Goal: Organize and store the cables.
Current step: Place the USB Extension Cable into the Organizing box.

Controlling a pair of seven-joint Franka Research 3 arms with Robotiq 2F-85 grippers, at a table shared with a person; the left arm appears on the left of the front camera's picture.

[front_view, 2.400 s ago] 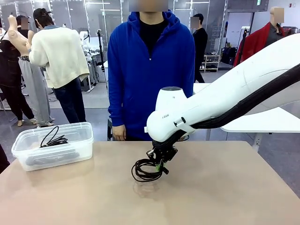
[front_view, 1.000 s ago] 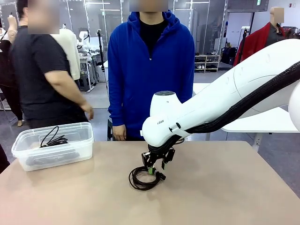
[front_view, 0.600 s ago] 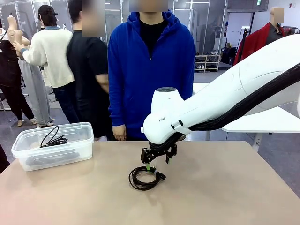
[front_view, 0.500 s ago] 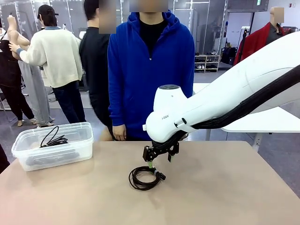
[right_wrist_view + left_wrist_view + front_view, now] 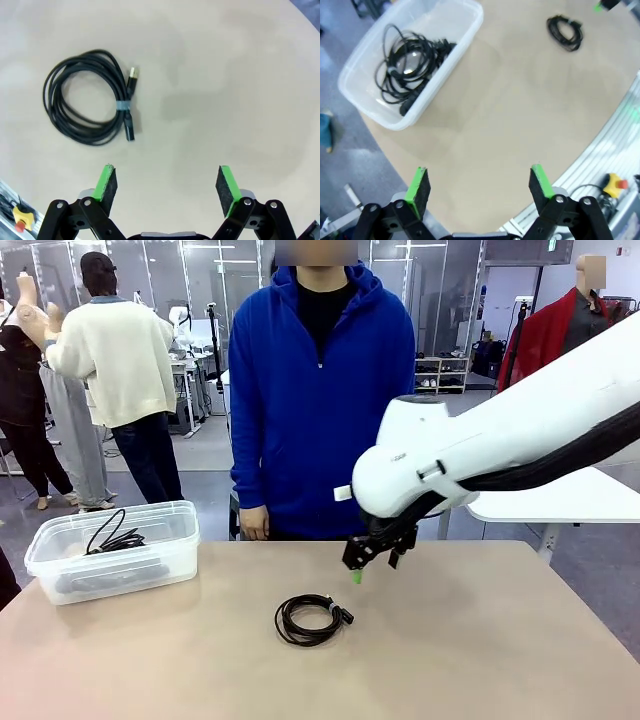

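since the coiled cable [image 5: 310, 619] lies flat on the worktop [image 5: 480, 660], just left of the right claw [image 5: 372, 567], that wide-apart claw is nearest; the left claw [image 5: 480, 186] gapes too.

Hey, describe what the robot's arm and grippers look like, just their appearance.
The right arm is glossy white with a thick black cable sleeve along its underside and small dark lettering near the wrist. The right gripper and left gripper are black linkages with bright green pads on two fingers.
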